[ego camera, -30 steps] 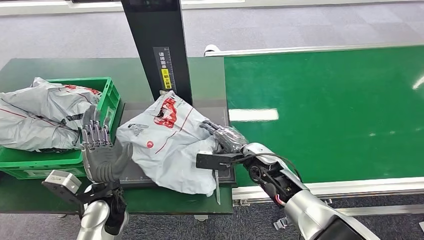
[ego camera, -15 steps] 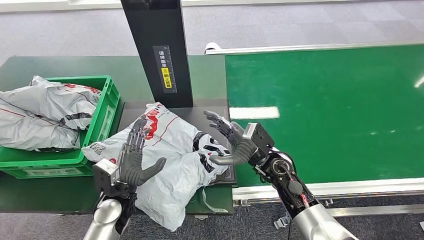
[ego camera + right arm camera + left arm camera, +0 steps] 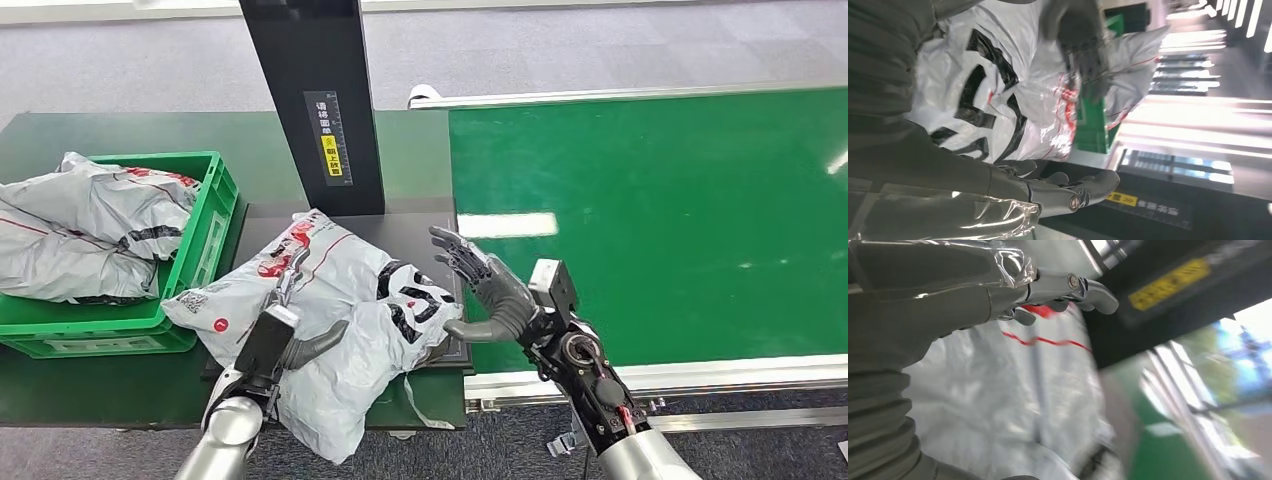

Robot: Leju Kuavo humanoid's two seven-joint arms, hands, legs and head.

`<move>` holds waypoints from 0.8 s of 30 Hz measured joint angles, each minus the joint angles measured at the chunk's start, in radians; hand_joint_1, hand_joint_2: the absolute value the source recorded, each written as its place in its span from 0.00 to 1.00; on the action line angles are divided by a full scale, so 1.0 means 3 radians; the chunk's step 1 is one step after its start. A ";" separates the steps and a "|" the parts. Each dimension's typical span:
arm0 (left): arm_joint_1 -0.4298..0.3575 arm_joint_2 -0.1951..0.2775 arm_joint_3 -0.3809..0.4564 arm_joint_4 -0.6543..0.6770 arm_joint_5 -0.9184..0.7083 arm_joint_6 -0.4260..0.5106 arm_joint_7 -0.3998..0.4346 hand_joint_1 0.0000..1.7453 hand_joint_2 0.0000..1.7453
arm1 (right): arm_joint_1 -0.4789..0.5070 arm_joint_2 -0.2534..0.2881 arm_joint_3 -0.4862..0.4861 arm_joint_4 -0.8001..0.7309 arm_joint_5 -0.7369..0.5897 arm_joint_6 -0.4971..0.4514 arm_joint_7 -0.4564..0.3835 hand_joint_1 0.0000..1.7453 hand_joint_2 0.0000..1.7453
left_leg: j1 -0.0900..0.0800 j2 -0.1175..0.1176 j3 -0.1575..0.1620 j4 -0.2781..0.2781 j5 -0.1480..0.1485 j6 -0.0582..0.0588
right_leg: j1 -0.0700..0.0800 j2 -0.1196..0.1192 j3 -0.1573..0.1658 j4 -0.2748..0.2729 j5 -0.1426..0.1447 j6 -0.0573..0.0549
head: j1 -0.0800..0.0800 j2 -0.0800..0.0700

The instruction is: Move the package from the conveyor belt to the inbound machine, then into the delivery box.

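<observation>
While left hand (image 3: pixel 285 335) touches package (image 3: pixel 340 300), right hand (image 3: pixel 485 290) spread beside

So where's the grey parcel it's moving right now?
In the head view the package lies on the dark inbound machine platform, below the black post, between the green crate and the conveyor belt, with the left hand on it.

Grey carpet floor (image 3: pixel 600 45) surrounds a dark green table (image 3: pixel 130 130), with ceiling light glare reflecting nearby.
</observation>
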 joint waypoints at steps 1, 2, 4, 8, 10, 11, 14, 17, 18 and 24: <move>-0.0024 0.0003 0.0000 0.0075 -0.0221 0.0157 0.0131 0.00 1.00 | 0.0025 0.0001 -0.0029 -0.0017 -0.0023 0.0036 -0.0027 0.00 1.00 | 0.0000 0.0000 0.0000 0.0000 0.0000 0.0000 | 0.0000 0.0000 0.0000 0.0000 0.0000 0.0000 | 0.0000 0.0000; -0.0046 0.0006 0.0000 0.0151 -0.0439 0.0287 0.0266 0.00 1.00 | 0.0046 0.0004 -0.0060 -0.0030 -0.0047 0.0064 -0.0038 0.00 1.00 | 0.0000 0.0000 0.0000 0.0000 0.0000 0.0000 | 0.0000 0.0000 0.0000 0.0000 0.0000 0.0000 | 0.0000 0.0000; -0.0085 0.0010 0.0000 0.0300 -0.0843 0.0448 0.0540 0.00 1.00 | 0.0074 0.0021 -0.0127 -0.0046 -0.0087 0.0103 -0.0031 0.00 1.00 | 0.0000 0.0000 0.0000 0.0000 0.0000 0.0000 | 0.0000 0.0000 0.0001 0.0000 0.0000 0.0000 | 0.0000 -0.0001; -0.0156 0.0009 -0.0001 0.0502 -0.1241 0.0511 0.0753 0.00 1.00 | 0.0098 0.0070 -0.0227 -0.0049 -0.0094 0.0137 -0.0012 0.00 1.00 | 0.0000 -0.0001 0.0002 -0.0001 0.0000 0.0000 | 0.0000 0.0000 0.0003 0.0000 0.0000 0.0000 | 0.0000 0.0000; -0.0185 0.0007 -0.0001 0.0563 -0.1314 0.0510 0.0781 0.00 1.00 | 0.0106 0.0096 -0.0256 -0.0049 -0.0085 0.0138 -0.0003 0.00 1.00 | 0.0000 -0.0001 0.0004 -0.0001 0.0000 0.0000 | 0.0000 0.0000 0.0006 0.0000 0.0000 0.0000 | -0.0001 0.0000; -0.0197 0.0005 -0.0002 0.0587 -0.1336 0.0507 0.0791 0.00 1.00 | 0.0110 0.0107 -0.0266 -0.0049 -0.0080 0.0138 -0.0001 0.00 1.00 | 0.0000 -0.0001 0.0006 -0.0001 0.0000 0.0000 | 0.0000 0.0000 0.0007 0.0000 0.0000 0.0000 | -0.0001 0.0000; -0.0228 -0.0001 -0.0001 0.0637 -0.1330 0.0421 0.0778 0.06 1.00 | 0.0121 0.0134 -0.0285 -0.0049 -0.0060 0.0138 0.0000 0.00 1.00 | 0.0000 -0.0002 0.0011 -0.0001 0.0000 0.0000 | 0.0000 -0.0001 0.0013 0.0000 0.0000 0.0000 | -0.0001 0.0000; -0.0257 -0.0004 0.0003 0.0674 -0.1250 0.0236 0.0701 0.67 1.00 | 0.0126 0.0150 -0.0308 -0.0048 -0.0026 0.0142 0.0001 0.00 1.00 | 0.0000 -0.0004 0.0016 -0.0001 0.0000 0.0000 | 0.0000 -0.0004 0.0021 0.0000 0.0000 0.0000 | -0.0001 -0.0001; -0.0262 -0.0004 0.0004 0.0689 -0.1216 0.0185 0.0666 0.82 1.00 | 0.0126 0.0154 -0.0315 -0.0048 -0.0016 0.0143 0.0004 0.00 1.00 | 0.0000 -0.0004 0.0019 -0.0001 0.0001 0.0000 | 0.0000 -0.0005 0.0023 0.0000 -0.0001 0.0000 | -0.0001 -0.0001; -0.0290 -0.0010 0.0002 0.0751 -0.1026 0.0025 0.0506 0.84 1.00 | 0.0128 0.0162 -0.0330 -0.0046 0.0030 0.0155 0.0020 0.00 1.00 | -0.0001 -0.0009 0.0024 -0.0001 0.0001 0.0001 | -0.0002 -0.0009 0.0030 0.0000 -0.0001 0.0000 | 0.0000 -0.0001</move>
